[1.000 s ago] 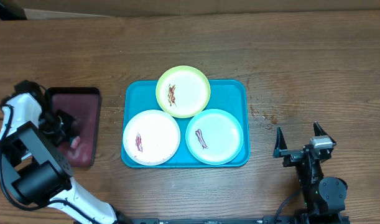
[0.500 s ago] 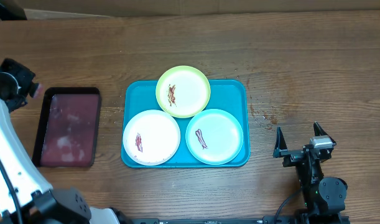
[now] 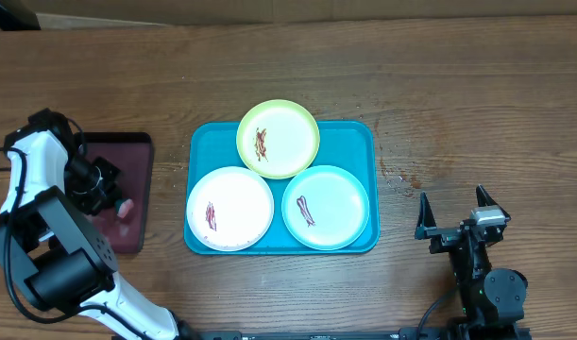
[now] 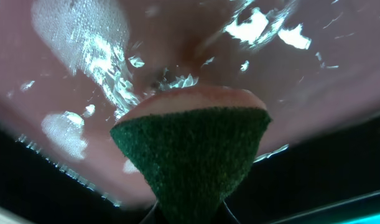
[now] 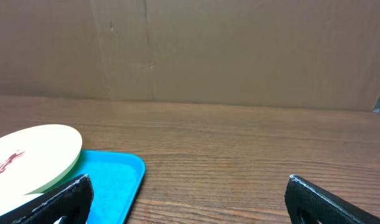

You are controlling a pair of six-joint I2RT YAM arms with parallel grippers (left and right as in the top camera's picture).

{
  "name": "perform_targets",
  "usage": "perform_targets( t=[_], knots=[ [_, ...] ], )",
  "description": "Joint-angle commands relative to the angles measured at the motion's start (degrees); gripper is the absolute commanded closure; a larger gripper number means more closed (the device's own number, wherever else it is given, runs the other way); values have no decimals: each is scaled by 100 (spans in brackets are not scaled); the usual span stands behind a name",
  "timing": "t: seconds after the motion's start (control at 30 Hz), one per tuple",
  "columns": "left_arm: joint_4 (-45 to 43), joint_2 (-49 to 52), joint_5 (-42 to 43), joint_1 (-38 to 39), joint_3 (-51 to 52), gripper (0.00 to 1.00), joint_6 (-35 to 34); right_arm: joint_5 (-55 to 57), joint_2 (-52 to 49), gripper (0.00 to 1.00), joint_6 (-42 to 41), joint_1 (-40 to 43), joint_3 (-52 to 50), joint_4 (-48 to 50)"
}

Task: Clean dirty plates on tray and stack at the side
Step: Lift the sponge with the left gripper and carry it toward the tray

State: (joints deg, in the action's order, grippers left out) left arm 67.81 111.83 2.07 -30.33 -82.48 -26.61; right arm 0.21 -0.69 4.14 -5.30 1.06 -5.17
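Wood table [image 3: 458, 94]. Blue tray [image 3: 360, 138] at centre, long side running left-right. Maroon tray [image 3: 137, 156] to its left, apart from it, wet, with foam patches.

3 plates on the blue tray, each with a red-brown streak:
- yellow-green plate [image 3: 279, 139] at the far rim, overhanging it
- white plate [image 3: 229, 208] near-left
- mint plate [image 3: 326, 206] near-right

Plate edges meet in the middle.

Left gripper [image 3: 111, 194] over the maroon tray, jaws closed on a sponge [image 4: 190, 155]. Green scrub face toward the wrist camera, pink body toward the wet tray floor.

Right gripper [image 3: 451, 206] right of the blue tray, over bare table, jaws wide open, holding nothing.
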Motion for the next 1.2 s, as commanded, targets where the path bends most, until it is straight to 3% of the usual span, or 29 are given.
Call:
perform_targets(
  t=[0.0, 0.13, 0.23, 0.37, 0.6, 0.73, 1.0, 1.1, 1.17],
  knots=[
    [376, -396, -101, -111, -1123, 96, 114, -28, 31, 0, 20, -26, -59, 33],
    [940, -695, -94, -114, -2470, 96, 107, -26, 31, 0, 20, -26, -59, 33],
    [977, -953, -87, -28, -2889, 96, 103, -28, 31, 0, 17, -26, -59, 33],
    [890, -1003, -155, 192, -2490, 96, 81, -28, 31, 0, 20, -26, -59, 33],
    [-428, -444, -988, 660, -81, 96, 92, -28, 31, 0, 20, -26, -59, 33],
    [-175, -337, -1303, 625, -254, 96, 90, -28, 31, 0, 20, -26, -59, 33],
    [1154, -557, -949, 420, -2282, 96, 90, -28, 31, 0, 20, -26, -59, 33],
    [927, -570, -1250, 542, -1878, 96, 83, -28, 31, 0, 17, -26, -59, 33],
    [363, -531, -1303, 643, -1049, 96, 87, -28, 31, 0, 17, -26, -59, 33]
  ],
)
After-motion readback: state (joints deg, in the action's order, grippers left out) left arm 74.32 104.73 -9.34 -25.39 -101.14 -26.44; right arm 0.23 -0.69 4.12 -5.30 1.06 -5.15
